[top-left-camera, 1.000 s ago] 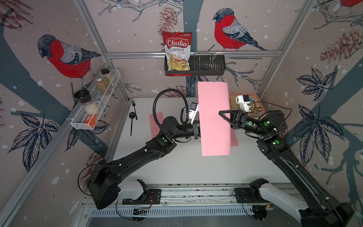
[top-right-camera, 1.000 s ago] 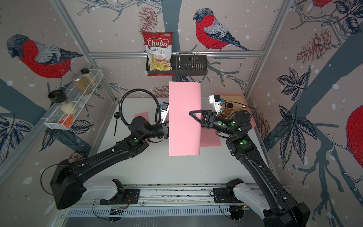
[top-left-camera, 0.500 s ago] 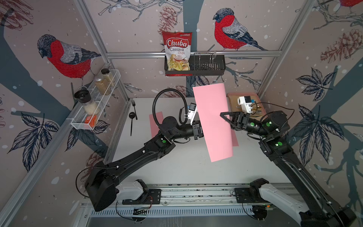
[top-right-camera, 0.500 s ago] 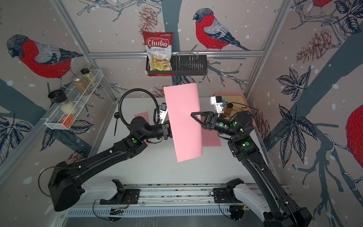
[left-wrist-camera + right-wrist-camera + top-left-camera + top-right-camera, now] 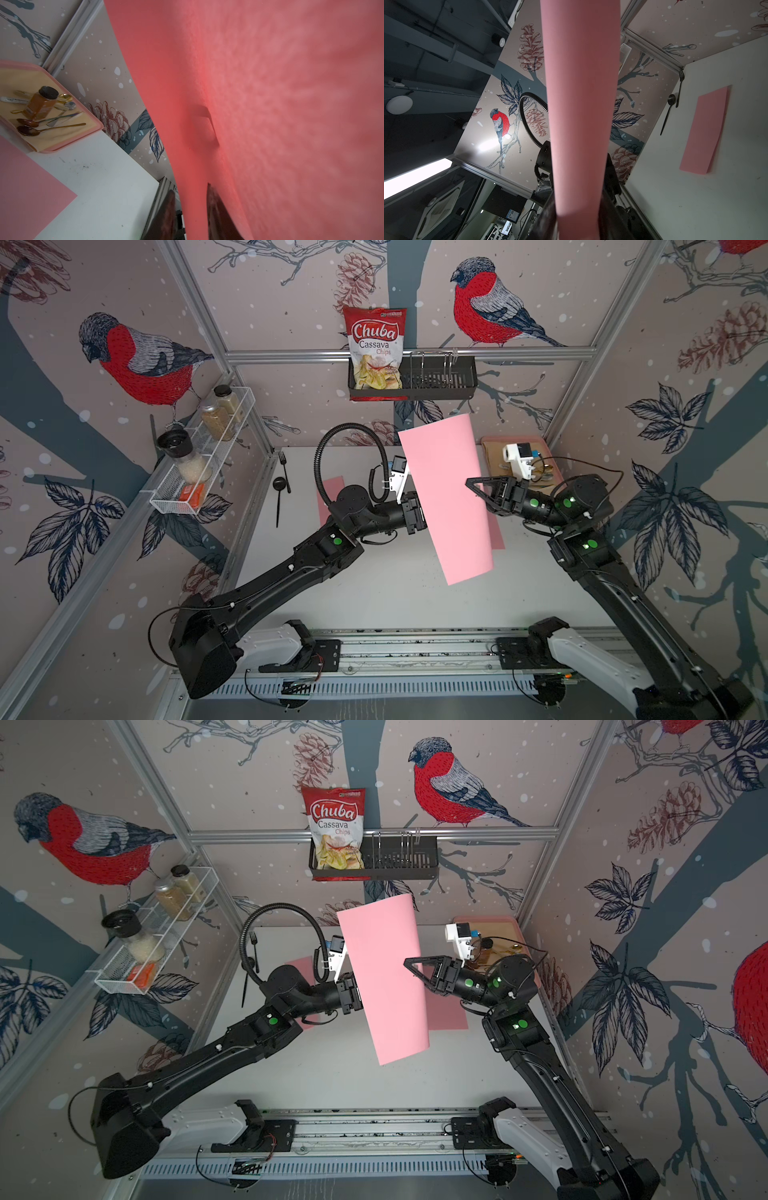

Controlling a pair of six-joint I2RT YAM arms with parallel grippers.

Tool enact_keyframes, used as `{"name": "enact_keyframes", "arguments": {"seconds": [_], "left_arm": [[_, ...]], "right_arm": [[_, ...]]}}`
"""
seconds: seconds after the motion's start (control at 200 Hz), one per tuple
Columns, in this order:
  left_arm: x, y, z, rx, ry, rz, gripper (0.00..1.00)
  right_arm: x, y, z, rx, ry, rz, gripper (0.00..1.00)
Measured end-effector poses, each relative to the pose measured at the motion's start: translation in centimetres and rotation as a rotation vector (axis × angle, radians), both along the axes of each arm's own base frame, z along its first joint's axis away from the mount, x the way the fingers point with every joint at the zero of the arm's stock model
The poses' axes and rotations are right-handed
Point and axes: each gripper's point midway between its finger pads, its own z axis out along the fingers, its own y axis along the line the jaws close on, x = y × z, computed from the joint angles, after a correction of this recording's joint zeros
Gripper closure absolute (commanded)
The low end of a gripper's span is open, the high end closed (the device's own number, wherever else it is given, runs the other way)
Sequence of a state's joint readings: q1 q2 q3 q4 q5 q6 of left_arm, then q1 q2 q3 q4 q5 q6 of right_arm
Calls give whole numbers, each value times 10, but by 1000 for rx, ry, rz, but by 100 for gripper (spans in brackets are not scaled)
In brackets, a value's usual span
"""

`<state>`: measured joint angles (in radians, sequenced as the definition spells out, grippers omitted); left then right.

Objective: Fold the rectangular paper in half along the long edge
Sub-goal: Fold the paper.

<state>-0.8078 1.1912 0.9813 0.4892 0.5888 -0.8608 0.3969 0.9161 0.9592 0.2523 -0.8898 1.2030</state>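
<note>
Pink paper (image 5: pixel 449 497) hung tilted above the surface (image 5: pixel 374 593); right tool (image 5: pixel 471 483) clamped its 3 o'clock edge, left tool's opening fingers were still around the paper at 9 o'clock.

Both top views: even, diffuse illumination at moderate brightness; shadows on the table (image 5: pixel 395 605) are faint and soft-edged; wide-angle perspective stretches the side walls (image 5: pixel 83 489) toward the picture edges. Left wrist view: the paper (image 5: pixel 270 104) is mottled and out of focus; the left pincer (image 5: pixel 190 189) is dark and blurred. Right wrist view: a ceiling light strip (image 5: pixel 415 176) is overexposed; glare marks the wall panel (image 5: pixel 488 145)
</note>
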Motion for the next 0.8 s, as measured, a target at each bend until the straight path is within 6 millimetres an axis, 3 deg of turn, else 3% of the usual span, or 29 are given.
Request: {"name": "enact_keyframes", "arguments": {"seconds": [0.18,0.38,0.545,0.675,0.8], "left_arm": [[8,19,8,0,-18,80,69],[17,24,-4,36,16,120,68],[23,51,-7,53,25,199,64],[20,69,-1,44,14,251,61],[13,74,2,19,13,242,60]], "right_arm": [[1,0,0,0,1,-2,68],[3,0,-3,2,7,-1,68],[6,-5,1,14,6,-18,68],[7,-6,1,16,5,-22,68],[9,-7,-1,15,7,-25,68]]}}
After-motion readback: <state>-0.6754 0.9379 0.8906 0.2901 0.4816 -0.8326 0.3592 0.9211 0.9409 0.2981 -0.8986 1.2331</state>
